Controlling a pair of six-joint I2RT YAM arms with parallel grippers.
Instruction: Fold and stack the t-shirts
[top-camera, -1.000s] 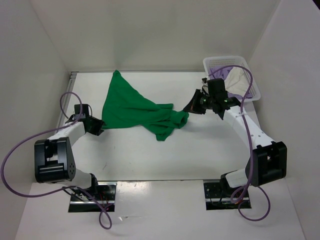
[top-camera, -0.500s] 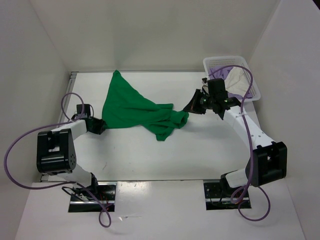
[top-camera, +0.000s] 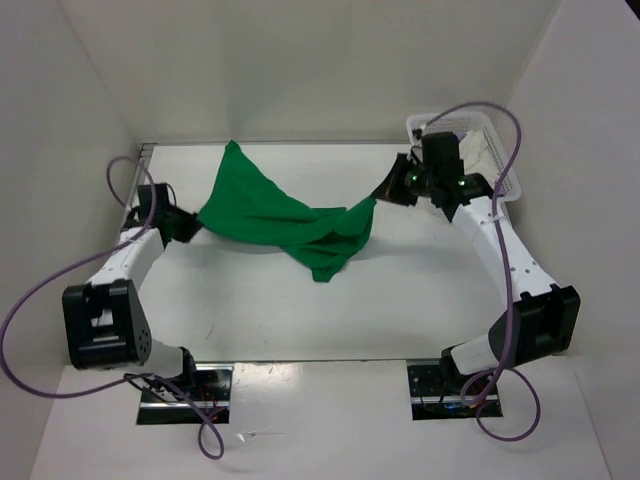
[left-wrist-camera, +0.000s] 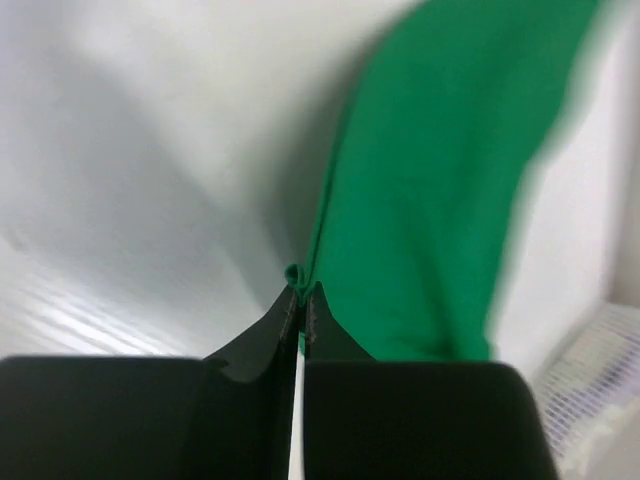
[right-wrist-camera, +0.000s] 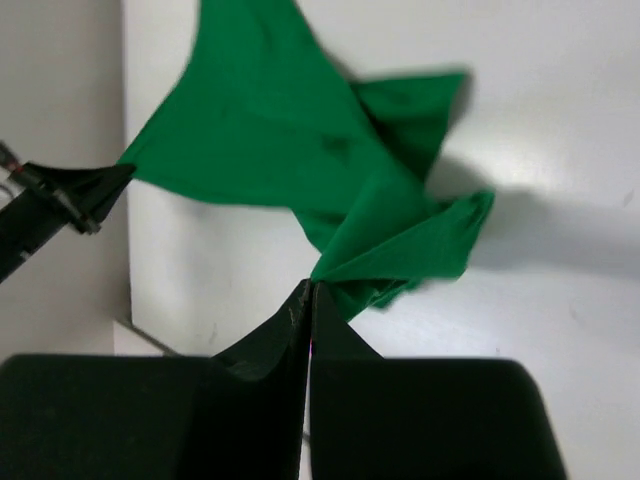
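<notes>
Top camera looks down from behind the arm bases (top-camera: 185, 385) over the whole desk (top-camera: 420, 290) — wrist cameras sit close, all three sharing the green t-shirt (top-camera: 270, 205).

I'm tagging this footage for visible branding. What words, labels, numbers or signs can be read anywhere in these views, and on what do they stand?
No readable text in any view.
The green t-shirt is plain cloth with no print or tag showing.
The white mesh basket shows no label.
</notes>
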